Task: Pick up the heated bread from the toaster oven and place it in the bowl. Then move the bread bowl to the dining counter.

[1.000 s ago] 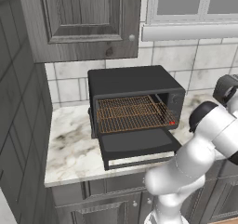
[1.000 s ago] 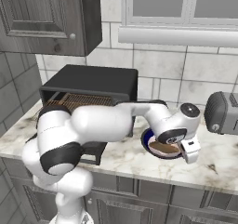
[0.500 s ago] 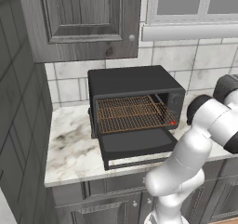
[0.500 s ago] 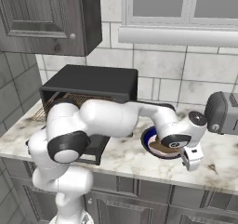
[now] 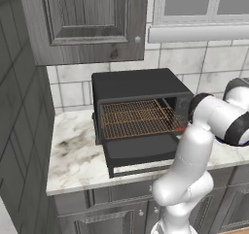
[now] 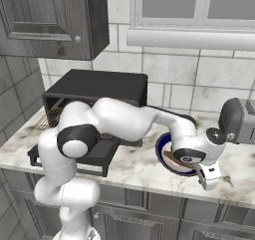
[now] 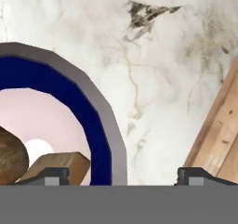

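The bowl (image 6: 160,147), dark blue at the rim and white inside, stands on the marbled counter to the right of the toaster oven (image 6: 99,87). In the hand view the heated bread (image 7: 58,163) lies inside the bowl (image 7: 88,111), a tan slice with a brown crust. My gripper (image 6: 209,177) is low at the bowl's right edge. It is open (image 7: 123,175), with one fingertip (image 7: 56,174) over the inside and the other outside, so the rim runs between them. The toaster oven (image 5: 141,87) stands with its door down and its copper rack bare. The dining counter is out of view.
A dark-grey slot toaster (image 6: 239,122) stands just right of the bowl, against the tiled wall. The pale wooden floor shows past the counter's front edge, beside the outer finger. My arm reaches across in front of the oven's lowered door (image 5: 141,153). Cabinets hang above left.
The hand has sunk and shifted slightly right, from above the bowl to its right rim. The elbow has swung higher. Bowl and bread have shifted slightly right.
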You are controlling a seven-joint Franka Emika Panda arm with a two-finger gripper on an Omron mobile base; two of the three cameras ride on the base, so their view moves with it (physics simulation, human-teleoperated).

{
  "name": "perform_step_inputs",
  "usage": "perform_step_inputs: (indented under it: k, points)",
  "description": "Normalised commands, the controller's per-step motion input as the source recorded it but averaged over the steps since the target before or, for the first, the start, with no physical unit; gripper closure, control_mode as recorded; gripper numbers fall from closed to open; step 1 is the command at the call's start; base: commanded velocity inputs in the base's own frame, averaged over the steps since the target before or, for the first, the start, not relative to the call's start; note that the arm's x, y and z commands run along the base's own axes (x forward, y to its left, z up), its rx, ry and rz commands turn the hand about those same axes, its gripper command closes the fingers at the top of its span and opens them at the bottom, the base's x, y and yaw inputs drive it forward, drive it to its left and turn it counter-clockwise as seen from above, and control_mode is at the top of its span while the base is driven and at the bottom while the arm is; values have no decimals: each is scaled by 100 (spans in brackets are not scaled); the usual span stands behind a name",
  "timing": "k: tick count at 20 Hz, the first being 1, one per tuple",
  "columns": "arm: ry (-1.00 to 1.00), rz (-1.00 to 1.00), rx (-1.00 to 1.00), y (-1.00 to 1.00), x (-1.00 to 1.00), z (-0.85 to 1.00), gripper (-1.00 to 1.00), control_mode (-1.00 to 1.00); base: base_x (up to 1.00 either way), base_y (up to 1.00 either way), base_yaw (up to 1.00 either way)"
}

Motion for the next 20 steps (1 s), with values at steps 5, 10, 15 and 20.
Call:
perform_step_inputs:
  k: [5,10,15,20]
  points:
    - [-1,0,3,0,2,5,-100,-100,0,0,0]
    - [-3,0,0,7,19,2,-100,-100,0,0,0]
    - [-1,0,0,1,45,0,-100,-100,0,0,0]
    - [0,0,0,12,39,-11,-100,-100,0,0,0]
